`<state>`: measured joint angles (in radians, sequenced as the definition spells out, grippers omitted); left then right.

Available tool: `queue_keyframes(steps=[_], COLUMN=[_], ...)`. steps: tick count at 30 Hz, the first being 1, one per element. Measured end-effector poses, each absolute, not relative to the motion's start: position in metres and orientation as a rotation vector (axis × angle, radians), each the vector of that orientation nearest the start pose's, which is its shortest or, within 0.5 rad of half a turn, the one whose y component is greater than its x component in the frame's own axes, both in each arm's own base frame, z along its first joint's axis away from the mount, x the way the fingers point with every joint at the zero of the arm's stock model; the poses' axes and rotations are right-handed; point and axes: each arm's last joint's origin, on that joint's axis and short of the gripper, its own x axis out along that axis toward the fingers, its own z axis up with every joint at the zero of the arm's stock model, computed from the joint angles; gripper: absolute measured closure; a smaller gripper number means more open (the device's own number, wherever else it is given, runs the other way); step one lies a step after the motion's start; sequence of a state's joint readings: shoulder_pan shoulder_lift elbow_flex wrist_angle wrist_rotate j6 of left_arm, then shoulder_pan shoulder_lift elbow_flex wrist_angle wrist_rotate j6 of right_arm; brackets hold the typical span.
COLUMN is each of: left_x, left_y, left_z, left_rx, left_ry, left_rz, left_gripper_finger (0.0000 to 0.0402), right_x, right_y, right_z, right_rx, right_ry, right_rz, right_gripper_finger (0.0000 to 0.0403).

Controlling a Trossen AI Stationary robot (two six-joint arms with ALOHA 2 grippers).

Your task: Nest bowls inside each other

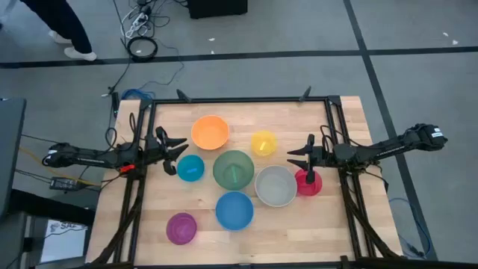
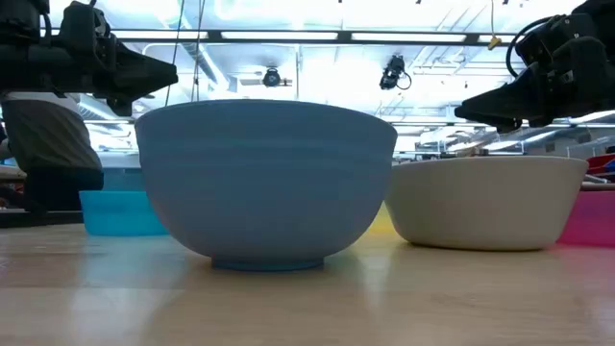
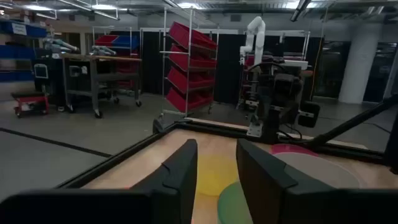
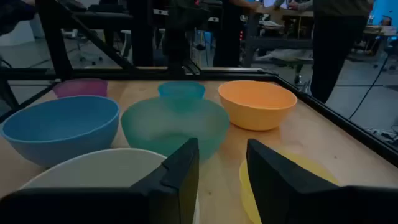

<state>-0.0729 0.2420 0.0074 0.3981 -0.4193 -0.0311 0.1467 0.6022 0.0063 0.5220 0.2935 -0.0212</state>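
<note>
Eight bowls stand apart, each on its base, on the wooden table: orange, yellow, teal, green, grey, red-pink, blue and magenta. My left gripper hovers open above the table, just left of the teal bowl, pointing toward the table's right. My right gripper hovers open between the yellow and red-pink bowls, pointing toward the table's left. Both sets of fingers have nothing between them.
A black frame runs along the table's far edge and both sides. In the low view the blue bowl stands closest, and the grey bowl is to its right. Bare wood lies along the near edge. A person stands beyond the far left corner.
</note>
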Motion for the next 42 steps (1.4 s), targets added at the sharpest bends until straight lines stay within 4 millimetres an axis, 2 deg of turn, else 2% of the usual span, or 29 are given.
queue_keyframes(steps=[29, 37, 39, 42], left_x=[0.109, 0.109, 0.109, 0.109], left_y=[0.004, 0.004, 0.004, 0.004], left_z=[0.184, 0.184, 0.184, 0.183], left_rx=[-0.071, -0.071, -0.071, -0.071], left_ry=[-0.165, -0.165, -0.165, -0.165], left_rz=[0.343, 0.344, 0.343, 0.343], left_gripper_finger=[0.0281, 0.0281, 0.0281, 0.0281], right_x=[0.134, 0.134, 0.134, 0.134], right_y=[0.011, 0.011, 0.011, 0.011], right_z=[0.158, 0.16, 0.163, 0.172], right_rx=[-0.039, -0.168, -0.139, 0.009], right_ry=[0.073, 0.063, 0.028, -0.066], right_rz=[-0.146, -0.143, -0.146, -0.147], right_gripper_finger=[0.0279, 0.0279, 0.0279, 0.0279])
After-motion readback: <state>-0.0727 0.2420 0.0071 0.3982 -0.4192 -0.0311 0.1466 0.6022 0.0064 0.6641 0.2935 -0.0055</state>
